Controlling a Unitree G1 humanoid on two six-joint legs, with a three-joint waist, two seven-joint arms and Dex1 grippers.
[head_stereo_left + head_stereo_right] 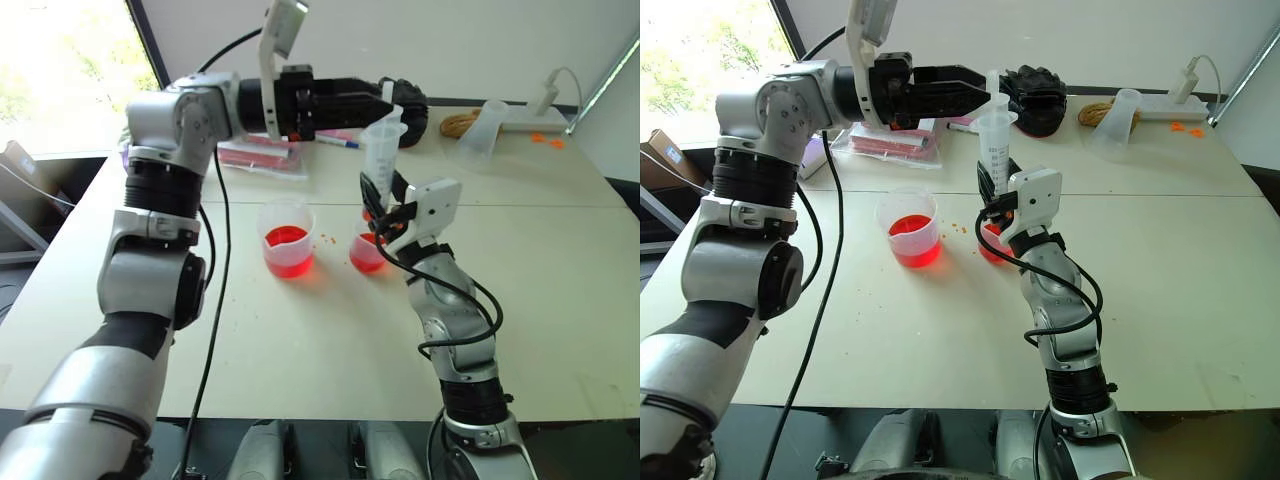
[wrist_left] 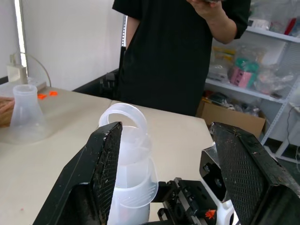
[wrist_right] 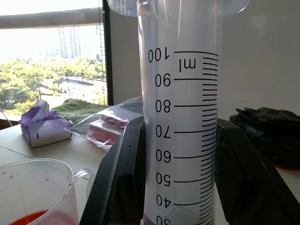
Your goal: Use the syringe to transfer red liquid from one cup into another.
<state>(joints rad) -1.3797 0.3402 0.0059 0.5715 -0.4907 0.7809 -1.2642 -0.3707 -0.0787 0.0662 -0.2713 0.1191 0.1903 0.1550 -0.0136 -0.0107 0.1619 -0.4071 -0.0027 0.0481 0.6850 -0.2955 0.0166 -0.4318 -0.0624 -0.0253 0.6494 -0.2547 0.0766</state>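
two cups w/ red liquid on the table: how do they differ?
The larger cup is wider than the smaller cup. The larger cup stands in the open to the robot's left; the smaller cup sits right under the syringe held upright by the right gripper, partly hidden by it. The larger cup has a side handle; none is visible on the smaller. Both are clear plastic, upright, holding red liquid.

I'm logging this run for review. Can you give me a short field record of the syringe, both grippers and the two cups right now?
syringe: upright, tip down over the smaller cup
right gripper: shut on the syringe barrel
left gripper: open, fingers either side of the plunger top
larger cup: on the table, red liquid inside
smaller cup: also holds red liquid, beside the larger cup
table: orange-red specks between the cups
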